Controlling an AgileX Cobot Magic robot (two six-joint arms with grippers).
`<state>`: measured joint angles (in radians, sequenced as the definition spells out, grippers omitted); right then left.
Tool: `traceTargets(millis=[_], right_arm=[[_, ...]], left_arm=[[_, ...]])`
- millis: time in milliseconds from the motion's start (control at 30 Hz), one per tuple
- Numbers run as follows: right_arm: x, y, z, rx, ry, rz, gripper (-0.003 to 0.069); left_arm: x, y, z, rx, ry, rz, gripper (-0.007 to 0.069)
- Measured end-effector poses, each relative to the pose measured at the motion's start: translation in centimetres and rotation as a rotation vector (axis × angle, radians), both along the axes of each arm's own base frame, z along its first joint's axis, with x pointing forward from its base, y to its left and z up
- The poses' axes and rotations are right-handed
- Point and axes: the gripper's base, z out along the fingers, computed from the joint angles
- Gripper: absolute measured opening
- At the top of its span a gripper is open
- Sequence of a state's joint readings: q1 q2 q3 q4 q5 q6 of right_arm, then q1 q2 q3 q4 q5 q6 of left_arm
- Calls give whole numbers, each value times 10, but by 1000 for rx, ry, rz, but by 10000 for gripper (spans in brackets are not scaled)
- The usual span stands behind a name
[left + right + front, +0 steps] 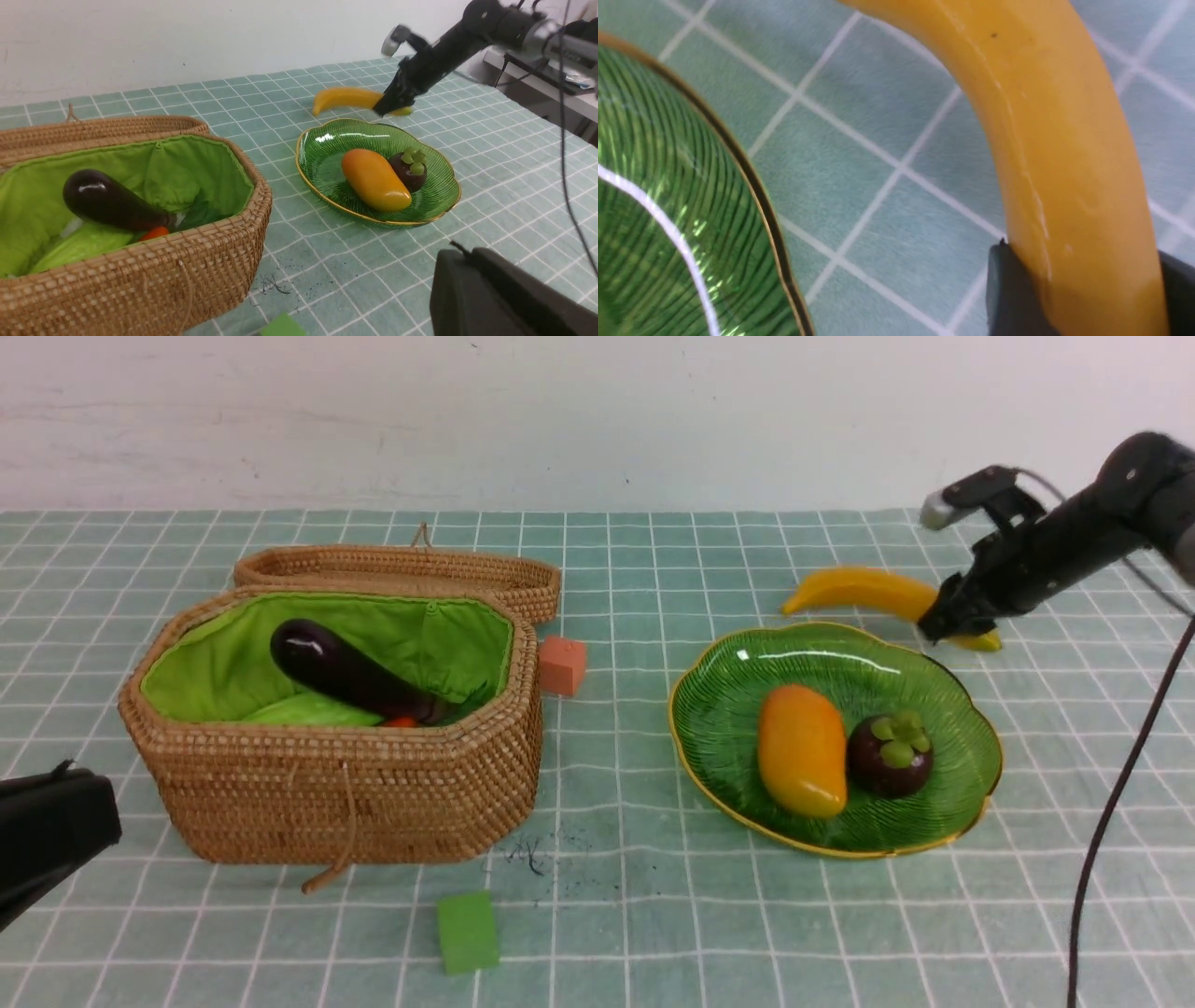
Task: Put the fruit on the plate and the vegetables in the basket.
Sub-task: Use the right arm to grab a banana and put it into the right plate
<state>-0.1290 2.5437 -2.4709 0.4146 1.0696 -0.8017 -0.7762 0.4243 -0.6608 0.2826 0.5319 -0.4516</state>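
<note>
One banana (854, 590), past plate's (691, 761) far-right edge, right gripper (957, 616) clamped around it. Two fruits on plate: mango (801, 747), mangosteen (892, 756). Left gripper (472, 280) closed. Three vegetables in basket (355, 793), left. Two cubes (563, 665). Bare gap between basket and plate.

Curved yellow banana (854, 590) seen at one o'clock, beyond green plate (728, 747) bearing orange mango (801, 747), purple mangosteen (892, 761). At nine o'clock, glossy eggplant (341, 667), pale gourd (308, 711), mostly hidden carrot (400, 721) are held in wicker basket (345, 793).
</note>
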Motion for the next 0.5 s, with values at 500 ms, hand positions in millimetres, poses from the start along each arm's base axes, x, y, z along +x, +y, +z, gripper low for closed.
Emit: traceTargets(millis=[500], right_arm=[[-74, 56, 75, 53, 217, -11, 308]], left_arm=[[1, 2, -4, 43, 25, 20, 7]])
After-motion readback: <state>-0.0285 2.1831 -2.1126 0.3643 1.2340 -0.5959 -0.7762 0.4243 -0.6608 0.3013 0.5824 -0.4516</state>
